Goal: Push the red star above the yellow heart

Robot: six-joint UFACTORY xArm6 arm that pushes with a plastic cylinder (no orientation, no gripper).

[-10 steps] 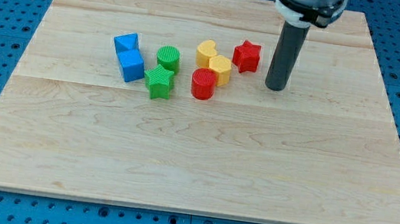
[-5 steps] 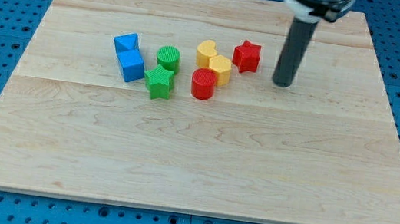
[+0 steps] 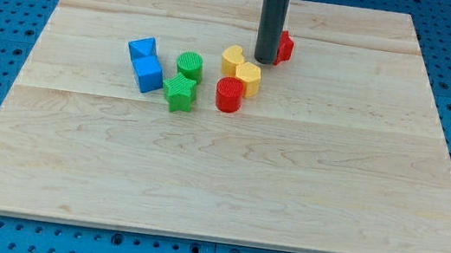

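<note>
Currently the wooden board carries my tip, planted against the red star at its 8 o'clock; the rod has no pincer to report. Star sits at 2 o'clock of the yellow heart, near. Step in hand: repositioning. Next move likely calls for a push toward 9 o'clock from the star's far side.
</note>
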